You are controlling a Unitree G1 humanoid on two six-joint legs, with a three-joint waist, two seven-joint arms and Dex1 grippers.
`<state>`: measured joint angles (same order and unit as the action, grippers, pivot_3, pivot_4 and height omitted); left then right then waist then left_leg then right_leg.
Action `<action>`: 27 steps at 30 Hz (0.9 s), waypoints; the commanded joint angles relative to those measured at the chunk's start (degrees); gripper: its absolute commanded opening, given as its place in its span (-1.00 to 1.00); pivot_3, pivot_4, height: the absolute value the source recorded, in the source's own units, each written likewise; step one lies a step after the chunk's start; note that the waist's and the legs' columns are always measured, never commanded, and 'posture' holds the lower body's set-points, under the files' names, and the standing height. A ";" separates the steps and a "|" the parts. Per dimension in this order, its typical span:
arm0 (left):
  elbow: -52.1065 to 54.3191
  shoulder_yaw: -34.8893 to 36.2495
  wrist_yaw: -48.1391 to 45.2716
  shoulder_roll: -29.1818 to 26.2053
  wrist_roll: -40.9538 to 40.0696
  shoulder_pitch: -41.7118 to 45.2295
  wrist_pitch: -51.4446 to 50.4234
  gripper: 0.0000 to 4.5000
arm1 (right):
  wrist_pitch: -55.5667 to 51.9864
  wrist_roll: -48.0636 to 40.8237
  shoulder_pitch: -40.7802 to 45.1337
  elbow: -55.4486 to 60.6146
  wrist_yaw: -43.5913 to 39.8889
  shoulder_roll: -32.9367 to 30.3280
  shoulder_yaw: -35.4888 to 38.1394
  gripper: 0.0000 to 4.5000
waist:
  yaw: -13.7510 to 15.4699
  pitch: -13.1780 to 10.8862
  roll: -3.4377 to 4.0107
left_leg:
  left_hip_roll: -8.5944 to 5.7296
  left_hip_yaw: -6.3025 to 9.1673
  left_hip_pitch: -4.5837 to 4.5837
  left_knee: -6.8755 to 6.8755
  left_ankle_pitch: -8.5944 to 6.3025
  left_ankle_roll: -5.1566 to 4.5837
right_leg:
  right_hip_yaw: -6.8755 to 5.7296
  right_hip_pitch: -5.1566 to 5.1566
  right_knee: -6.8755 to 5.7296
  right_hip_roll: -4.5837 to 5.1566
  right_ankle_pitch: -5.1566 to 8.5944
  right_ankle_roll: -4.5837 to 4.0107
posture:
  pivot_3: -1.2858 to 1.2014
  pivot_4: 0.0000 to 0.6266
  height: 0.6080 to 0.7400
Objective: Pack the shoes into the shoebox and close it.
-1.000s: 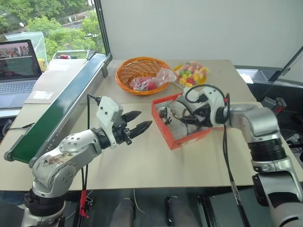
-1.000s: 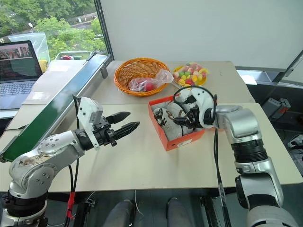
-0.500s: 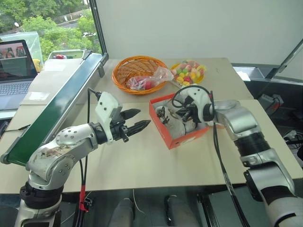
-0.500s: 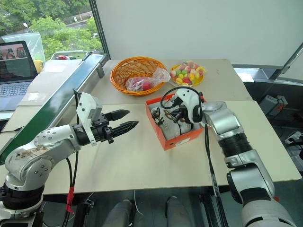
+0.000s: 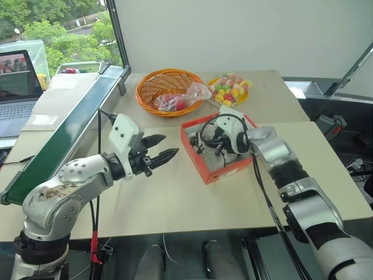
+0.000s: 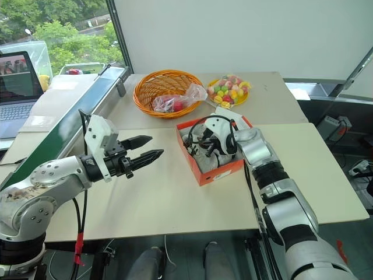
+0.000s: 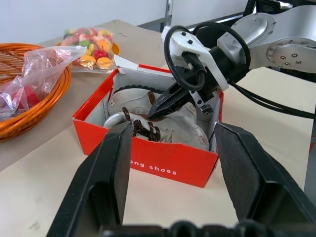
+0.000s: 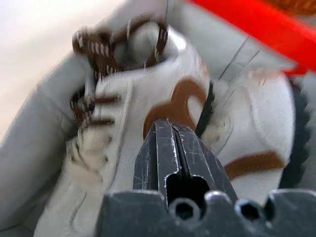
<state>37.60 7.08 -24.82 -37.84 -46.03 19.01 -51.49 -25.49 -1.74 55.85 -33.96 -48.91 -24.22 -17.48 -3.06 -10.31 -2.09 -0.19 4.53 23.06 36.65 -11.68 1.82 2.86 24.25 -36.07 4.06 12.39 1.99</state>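
Whitish shoes [image 7: 163, 121] lie under the closed right gripper [image 7: 154, 112].

Robotics test lab: beige table [image 5: 175, 198], green conveyor belt [image 5: 64, 140] at 9 o'clock, laptop [image 5: 17, 76] at 10 o'clock beside a window [image 5: 58, 29].

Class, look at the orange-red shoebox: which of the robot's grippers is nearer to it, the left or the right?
The right. The right gripper is inside the shoebox, fingers shut, tips at the shoes. The left gripper hovers open over the table, apart from the box's side.
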 commanded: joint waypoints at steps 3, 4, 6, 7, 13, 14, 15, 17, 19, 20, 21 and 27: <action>2.18 1.32 0.57 -0.46 -0.99 -0.02 -0.01 0.23 | -2.15 -1.22 5.63 5.45 -1.51 0.31 3.47 -0.97 | 0.14 0.00 0.00 | 0.00 0.00 0.00 0.00 -0.01 0.00 | 0.00 -0.01 0.00 0.00 0.00 0.00 | 0.03 -0.52 1.00; 2.17 1.24 0.61 -0.48 -1.00 0.03 0.00 0.23 | -2.91 -1.49 5.93 6.21 -1.77 0.55 3.68 -0.97 | 0.24 0.00 0.00 | 0.00 0.01 0.01 0.00 -0.01 0.00 | 0.00 0.00 0.00 0.00 0.00 0.00 | 0.03 -0.52 1.00; 2.15 1.19 0.56 -0.64 -1.03 0.09 0.05 0.23 | -4.52 -2.08 5.40 8.21 -2.86 1.02 3.57 -0.97 | 0.40 0.00 0.00 | 0.00 0.01 0.01 0.00 -0.01 0.01 | 0.00 0.00 0.00 0.00 0.00 0.00 | 0.03 -0.52 1.00; 2.13 1.20 0.56 -0.69 -1.09 0.12 0.05 0.23 | -5.02 -2.18 5.04 8.92 -3.22 1.13 3.45 -0.97 | 0.46 0.00 0.00 | 0.00 0.01 0.01 0.00 -0.01 0.01 | 0.00 -0.01 0.00 0.00 0.00 0.00 | 0.03 -0.52 1.00; 2.29 1.87 0.54 -1.37 -2.08 -0.01 -0.04 0.23 | -5.79 -1.30 1.31 10.78 -4.53 1.29 1.98 -0.97 | 0.62 0.00 0.00 | -0.01 0.01 0.00 0.00 -0.01 0.01 | 0.00 -0.01 -0.02 0.01 0.00 0.00 | 0.03 -0.52 1.00; 2.38 1.95 0.43 -1.66 -2.26 -0.10 -0.09 0.23 | -5.75 -1.17 0.82 10.85 -4.67 1.34 1.78 -0.97 | 0.59 0.00 0.00 | -0.01 0.01 0.01 0.00 -0.01 0.01 | -0.01 -0.01 -0.01 0.01 0.00 0.00 | 0.03 -0.52 1.00; 2.40 1.99 0.25 -1.92 -2.46 -0.09 -0.20 0.23 | -5.28 -0.89 0.44 10.39 -4.82 1.37 1.53 -0.97 | 0.59 0.00 0.00 | -0.02 0.01 0.01 0.00 -0.01 0.01 | 0.00 0.00 -0.01 0.02 0.00 0.00 | 0.03 -0.52 1.00; 2.22 2.20 0.17 -2.28 -2.79 0.16 -0.42 0.23 | -4.25 -0.37 0.05 9.25 -4.95 1.39 1.13 -0.97 | 0.57 0.00 0.01 | -0.01 0.01 0.01 0.00 -0.01 0.01 | 0.00 0.00 -0.01 0.01 0.00 -0.01 | 0.03 -0.52 1.00; 2.04 2.54 0.29 -2.59 -3.14 0.40 -0.53 0.23 | -3.80 -0.12 -0.17 8.72 -5.01 1.41 0.91 -0.97 | 0.41 0.00 0.01 | -0.01 0.01 0.00 0.00 -0.01 0.01 | 0.00 0.01 -0.03 0.01 0.00 -0.01 | 0.03 -0.52 1.00; 2.06 2.62 0.33 -2.79 -3.22 0.42 -0.53 0.23 | -3.58 0.00 -0.30 8.48 -5.04 1.45 0.82 -0.97 | 0.35 0.00 0.01 | -0.01 0.01 -0.01 0.00 -0.01 0.01 | 0.00 0.00 -0.03 0.01 -0.01 -0.01 | 0.03 -0.52 1.00; 2.06 2.61 0.43 -2.92 -3.35 0.54 -0.57 0.23 | -3.08 0.18 -0.56 7.79 -5.04 1.56 0.73 -0.97 | 0.33 0.00 0.01 | 0.00 0.01 -0.03 0.00 -0.01 0.01 | 0.00 0.00 -0.03 0.00 -0.01 -0.01 | 0.03 -0.52 1.00; 2.41 2.81 0.99 -3.47 -4.37 1.07 -1.14 0.23 | 1.73 2.42 -1.76 2.44 -3.95 3.17 -0.26 -0.97 | 0.43 0.00 0.01 | 0.00 0.00 -0.05 0.00 -0.01 0.01 | 0.00 -0.04 -0.03 0.00 -0.01 -0.01 | 0.03 -0.52 1.00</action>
<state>37.75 8.14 -24.06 -40.61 -49.73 19.07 -52.85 -26.26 -0.37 53.98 -30.76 -53.35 -21.25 -17.53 -2.63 -10.32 -2.09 -0.19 4.53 23.01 36.65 -11.69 1.83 2.86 24.21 -36.11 4.06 12.38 1.97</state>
